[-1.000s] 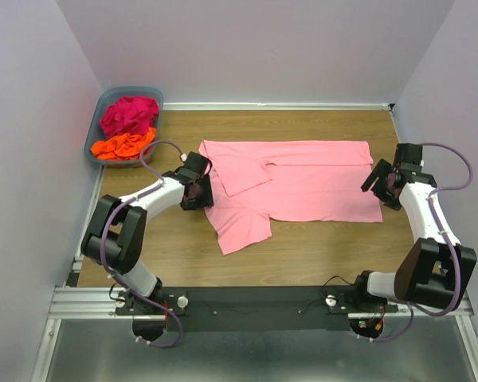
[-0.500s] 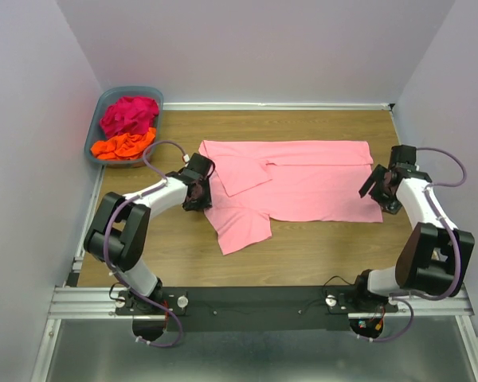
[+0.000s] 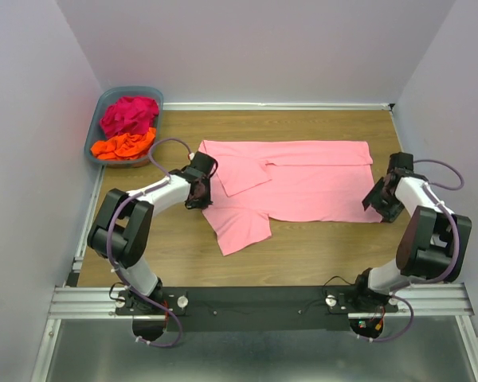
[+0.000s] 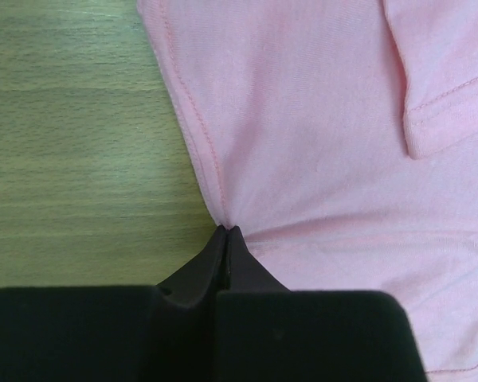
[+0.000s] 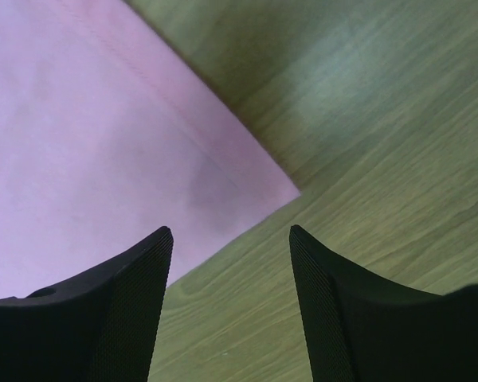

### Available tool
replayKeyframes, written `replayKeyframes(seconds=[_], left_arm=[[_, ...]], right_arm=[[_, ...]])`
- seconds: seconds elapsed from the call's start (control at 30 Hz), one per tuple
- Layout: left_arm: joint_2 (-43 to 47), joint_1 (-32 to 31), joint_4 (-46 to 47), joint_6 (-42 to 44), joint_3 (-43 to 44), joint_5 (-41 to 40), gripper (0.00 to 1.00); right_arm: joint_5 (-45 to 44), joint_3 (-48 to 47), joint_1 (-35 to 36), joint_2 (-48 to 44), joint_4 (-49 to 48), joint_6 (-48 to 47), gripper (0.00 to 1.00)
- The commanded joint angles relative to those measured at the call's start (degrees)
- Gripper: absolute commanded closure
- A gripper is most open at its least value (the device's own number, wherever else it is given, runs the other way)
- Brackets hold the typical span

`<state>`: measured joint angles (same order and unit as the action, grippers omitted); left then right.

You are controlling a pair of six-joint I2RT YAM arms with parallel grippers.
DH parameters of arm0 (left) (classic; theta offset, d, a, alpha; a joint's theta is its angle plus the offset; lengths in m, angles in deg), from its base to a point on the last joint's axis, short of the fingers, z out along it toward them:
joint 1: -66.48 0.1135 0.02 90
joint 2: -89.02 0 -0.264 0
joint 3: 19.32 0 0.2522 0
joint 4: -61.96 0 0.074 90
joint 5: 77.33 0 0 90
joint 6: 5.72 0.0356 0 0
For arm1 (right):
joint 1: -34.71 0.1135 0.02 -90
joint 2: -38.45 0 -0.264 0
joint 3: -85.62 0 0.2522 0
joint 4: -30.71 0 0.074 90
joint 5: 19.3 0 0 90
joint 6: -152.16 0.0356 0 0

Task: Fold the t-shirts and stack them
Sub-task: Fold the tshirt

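Left gripper [image 4: 227, 232] first: closed all the way, pinching the side hem of the light pink t-shirt [image 4: 303, 119] right at the tips. Cloth puckered into the pinch, so judged a real grab, not a miss. Rest of the shirt flat ahead and to the right of the tips, bare table [image 4: 72, 143] to their left, folded-in sleeve further ahead on the right.

Right gripper [image 5: 231, 239] parted fairly wide, holding nothing. Bottom corner of the same shirt just ahead of the gap, its point near the right-hand finger's tip, cloth running off ahead and to the left. Flat on the wood, not yet between the pads. Probably lined up there to take the opposite end, so both ends lift together.

From above: shirt stretched between the two grippers, one at each end, the other sleeve sticking out toward the arm bases. Reads as the grasp stage of a fold, with nothing stacked yet.

Farthest out, beyond the left gripper and off to its left: magenta t-shirt [image 3: 129, 114] and orange t-shirt [image 3: 123, 146] bunched in the basket [image 3: 131, 89], well apart from both grippers.
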<state>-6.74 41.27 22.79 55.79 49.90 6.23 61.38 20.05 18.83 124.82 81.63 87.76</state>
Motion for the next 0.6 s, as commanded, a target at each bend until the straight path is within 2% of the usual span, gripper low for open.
replayKeyframes(seconds=[0.0, 0.37, 0.5, 0.57], left_arm=[[-2.23, -0.1, -1.66, 1.16, 0.35, 1.34, 1.0], [-2.41, 0.43, -1.92, 1.16, 1.4, 1.78, 1.0], [-1.62, 0.34, -2.36, 1.33, 2.02, 1.6, 1.0], [-1.53, 0.51, -2.72, 1.6, 1.84, 1.52, 1.0]], right_arm=[[-0.96, 2.85, -3.45, 1.96, 0.45, 1.47, 0.32], [-1.58, 2.33, -5.21, 3.45, -1.57, 0.85, 0.36], [-1.31, 2.07, -5.21, 4.33, -2.01, 0.59, 0.39], [-1.31, 2.24, -5.21, 4.95, -2.36, 0.85, 0.45]])
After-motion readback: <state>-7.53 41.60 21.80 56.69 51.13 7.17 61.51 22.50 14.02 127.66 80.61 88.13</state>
